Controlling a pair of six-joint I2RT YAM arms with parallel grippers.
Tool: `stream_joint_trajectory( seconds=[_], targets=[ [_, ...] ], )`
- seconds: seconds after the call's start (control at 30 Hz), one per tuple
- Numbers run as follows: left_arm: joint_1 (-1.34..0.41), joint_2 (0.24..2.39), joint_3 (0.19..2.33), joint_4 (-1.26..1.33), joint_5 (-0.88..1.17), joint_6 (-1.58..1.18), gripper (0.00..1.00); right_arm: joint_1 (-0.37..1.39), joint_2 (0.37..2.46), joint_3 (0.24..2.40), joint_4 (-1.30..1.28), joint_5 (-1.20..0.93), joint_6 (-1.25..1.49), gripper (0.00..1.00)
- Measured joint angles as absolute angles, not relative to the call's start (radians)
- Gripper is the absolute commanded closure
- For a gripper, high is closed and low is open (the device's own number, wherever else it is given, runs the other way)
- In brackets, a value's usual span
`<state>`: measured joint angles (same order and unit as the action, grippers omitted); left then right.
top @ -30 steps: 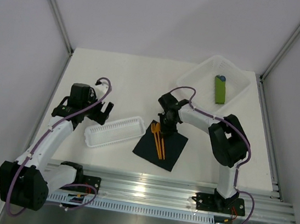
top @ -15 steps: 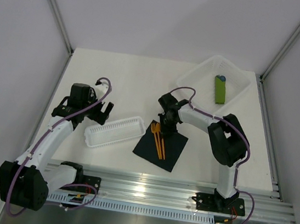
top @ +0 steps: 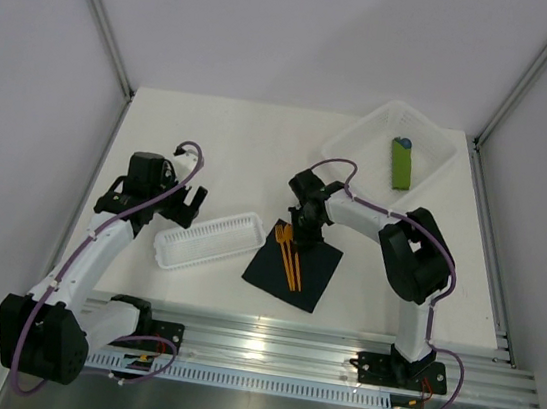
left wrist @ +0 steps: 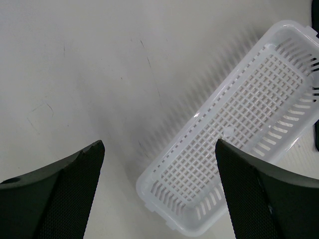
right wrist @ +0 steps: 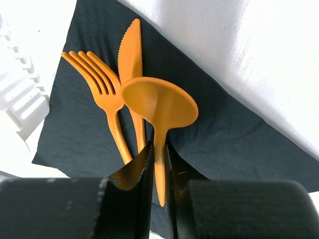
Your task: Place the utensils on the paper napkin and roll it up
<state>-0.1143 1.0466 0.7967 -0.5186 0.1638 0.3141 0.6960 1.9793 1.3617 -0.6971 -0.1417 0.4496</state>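
**On the napkin, orange cutlery with the right gripper at the spoon**

At the left of the table, the left gripper hangs with its jaws spread wide and nothing between them. It is above the bare tabletop, at the left end of the white slotted basket.

Just right of the basket, the black napkin lies flat near the middle of the table, turned cornerwise. On its left part rest the fork and, touching it, the knife. The spoon has its bowl over both.

The right gripper is low over the napkin, its two fingers narrowly flanking the spoon's handle. I cannot tell whether they pinch it or have let go.

At far right, a clear tub holds a green bundle.
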Motion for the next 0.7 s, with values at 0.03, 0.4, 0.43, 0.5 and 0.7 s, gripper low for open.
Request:
stream_joint_trajectory(
  seconds=[0.03,0.4,0.43,0.5,0.7],
  targets=[
    [-0.114,1.047,0.797,-0.519,0.164,0.314,0.05,0.696,1.979,1.362,-0.698,-0.142,0.450,0.83],
    [-0.114,1.047,0.797,-0.519,0.164,0.314,0.05,0.696,1.980,1.364,-0.696,-0.149,0.452,0.80],
    [-0.114,1.047,0.797,-0.519,0.165,0.314,0.05,0.696,1.980,1.364,-0.696,-0.149,0.452,0.80],
    [-0.114,1.047,0.797,-0.519,0.165,0.315,0.05,0.696,1.980,1.364,-0.697,-0.149,0.452,0.78],
    [-0.114,1.047,0.797,-0.528,0.168,0.315,0.05,0.696,1.980,1.385,-0.712,-0.139,0.451,0.72]
  ],
)
